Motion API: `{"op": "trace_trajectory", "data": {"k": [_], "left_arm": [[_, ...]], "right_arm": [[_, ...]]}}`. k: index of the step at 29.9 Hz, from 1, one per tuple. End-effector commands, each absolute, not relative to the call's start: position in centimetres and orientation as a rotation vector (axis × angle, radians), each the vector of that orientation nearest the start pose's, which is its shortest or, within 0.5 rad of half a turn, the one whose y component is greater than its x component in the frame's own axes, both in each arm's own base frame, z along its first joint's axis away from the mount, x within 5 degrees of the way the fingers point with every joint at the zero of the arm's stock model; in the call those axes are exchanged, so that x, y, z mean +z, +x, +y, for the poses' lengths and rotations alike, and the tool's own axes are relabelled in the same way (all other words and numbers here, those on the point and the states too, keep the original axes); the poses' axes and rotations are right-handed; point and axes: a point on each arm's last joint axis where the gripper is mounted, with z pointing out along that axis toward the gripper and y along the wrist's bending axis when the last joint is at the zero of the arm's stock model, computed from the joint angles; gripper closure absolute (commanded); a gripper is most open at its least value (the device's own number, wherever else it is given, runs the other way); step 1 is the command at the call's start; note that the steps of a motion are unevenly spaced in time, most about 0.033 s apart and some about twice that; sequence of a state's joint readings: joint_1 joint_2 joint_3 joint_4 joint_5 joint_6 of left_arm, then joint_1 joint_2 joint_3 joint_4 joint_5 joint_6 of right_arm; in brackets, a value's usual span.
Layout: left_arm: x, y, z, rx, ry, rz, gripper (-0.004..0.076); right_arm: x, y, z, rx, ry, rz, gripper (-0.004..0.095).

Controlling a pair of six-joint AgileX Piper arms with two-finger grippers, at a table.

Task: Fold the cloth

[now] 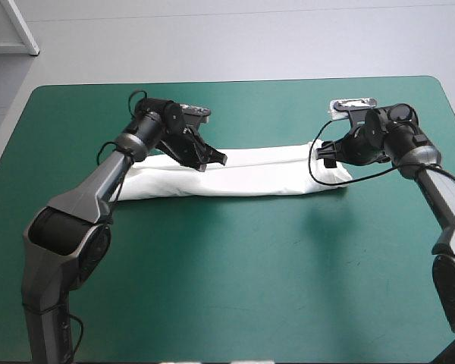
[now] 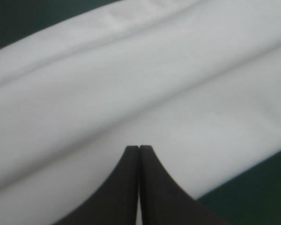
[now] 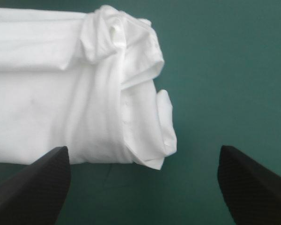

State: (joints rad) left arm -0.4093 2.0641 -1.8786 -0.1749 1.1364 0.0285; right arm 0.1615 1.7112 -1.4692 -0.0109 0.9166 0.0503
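Step in hand: the T-shirt (image 1: 250, 171) already lies as a long, narrow band, so the lengthwise folds look done. By my judgement the crosswise fold, end over end, comes next.
T-shirt's place: across the middle of the tabletop (image 1: 235, 288), running left to right. It lies flat on the teal-green cover, away from every edge.
Left tool (image 2: 139, 148): the black fingers are together in one pointed arch, with the tip over the band's left part. No cloth shows caught between them.
Right tool (image 3: 143, 149): the fingers stand wide apart, with the band's right end just ahead of them. It grips nothing.
Next move calls for: probably a hold on the right end. The right tool would have to straddle the bunched end and pinch all the layers at once. A grip on the top layer alone could let the band come open.
Material: thin white fabric, soft and limp, with a matte surface.
Shape: long, smooth creases run along the band. The right end is bunched into rolled, rumpled lips, with a small flap sticking out past it.
Cover: plain and matte, with no wrinkles to be seen.
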Motion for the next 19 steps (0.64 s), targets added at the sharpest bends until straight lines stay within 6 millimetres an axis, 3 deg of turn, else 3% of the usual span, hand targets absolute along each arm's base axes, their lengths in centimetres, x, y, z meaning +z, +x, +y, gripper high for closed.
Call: {"op": "trace_trajectory", "data": {"k": [1,6,10,19], "left_arm": [[27.8,40.6,-20.9,-0.374,0.554,2.68,0.0732],[24.5,41.3,-22.2,-0.369,0.564,2.725,0.0732],[23.3,41.1,-23.0,-0.366,0.589,2.755,0.0732],[23.3,40.5,-24.3,-0.374,0.612,2.738,0.0732]], "right_arm": [[32.0,36.4,4.0,0.124,-0.098,2.538,0.0099],[32.1,36.8,1.3,0.231,-0.036,2.512,0.0099],[31.1,37.5,0.0,0.318,-0.005,2.517,0.0099],[26.1,40.3,0.8,0.55,0.023,2.56,0.0099]]}}
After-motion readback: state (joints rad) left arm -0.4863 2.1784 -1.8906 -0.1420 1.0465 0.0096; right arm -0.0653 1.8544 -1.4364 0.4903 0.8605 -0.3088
